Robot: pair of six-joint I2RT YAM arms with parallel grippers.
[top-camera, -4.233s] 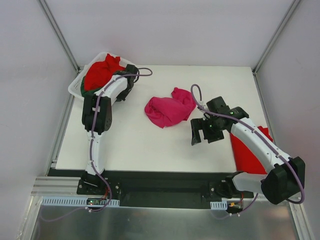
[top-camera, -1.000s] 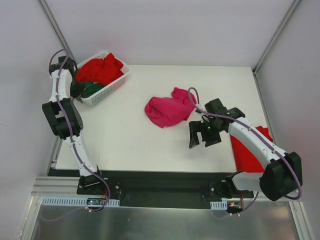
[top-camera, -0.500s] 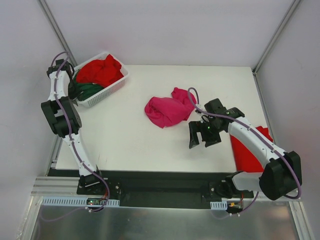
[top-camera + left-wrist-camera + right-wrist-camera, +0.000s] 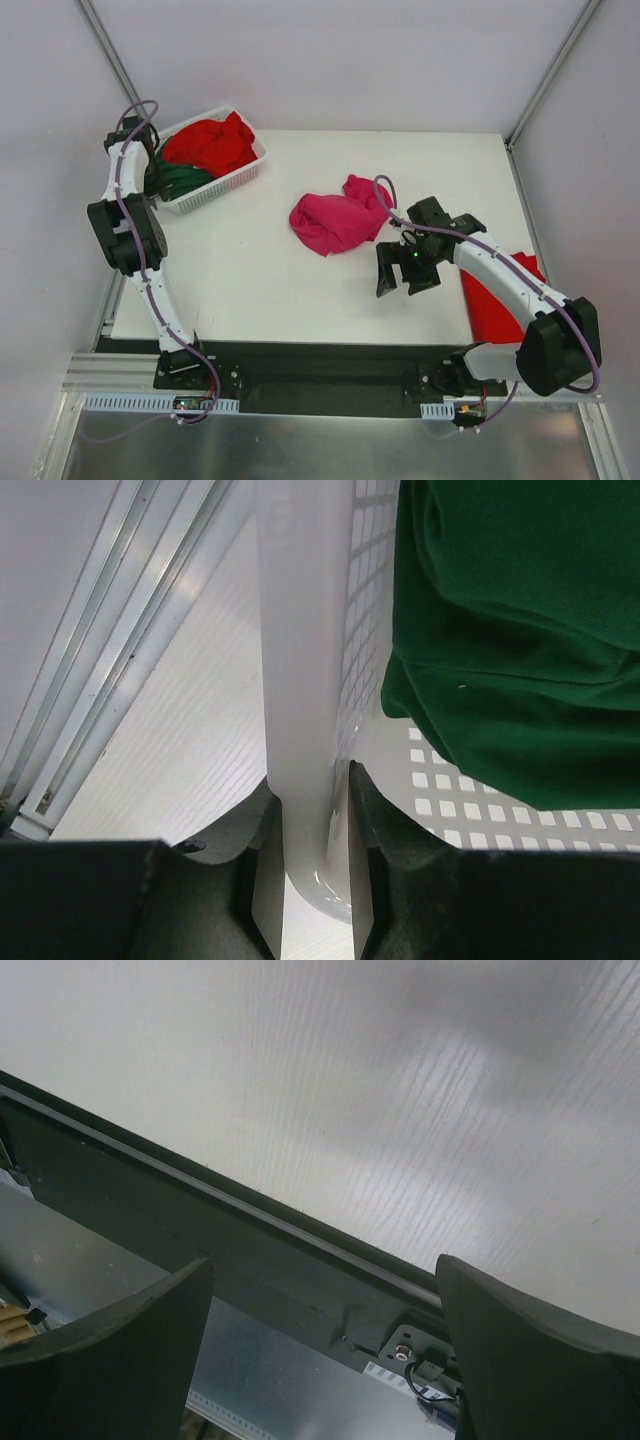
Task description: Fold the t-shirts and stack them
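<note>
Across a white worktop [image 4: 260,290], seen from above, 2 robot arms reach out from the near edge. The largest piece of cloth is a bright red t-shirt [image 4: 495,300] lying flat at the right edge, partly under the right arm; I cannot tell whether it is folded. At the far left corner sits a white lattice basket [image 4: 222,184], turned at an angle. It holds bunched red t-shirts [image 4: 205,145] toward its far end and a dark green t-shirt [image 4: 180,182] at its near-left end. Near the middle lies a magenta-pink t-shirt [image 4: 335,220], crumpled into a loose heap. The left tool [image 4: 308,785] is at the basket's left end. Its 2 fingers are closed on the rim, white plastic filling the gap between them, and the green cloth lies just beside it inside the wall. The right tool [image 4: 403,280] hangs over bare worktop just beside the magenta heap, on its near-right side, fingers spread wide and holding nothing. The step in hand looks like shifting the basket by its rim. To do that well, the pull should be low and slow so the basket slides rather than tips. The grip should sit square on the plastic, with the green cloth kept out of the pinch. Folding seems barely begun.
</note>
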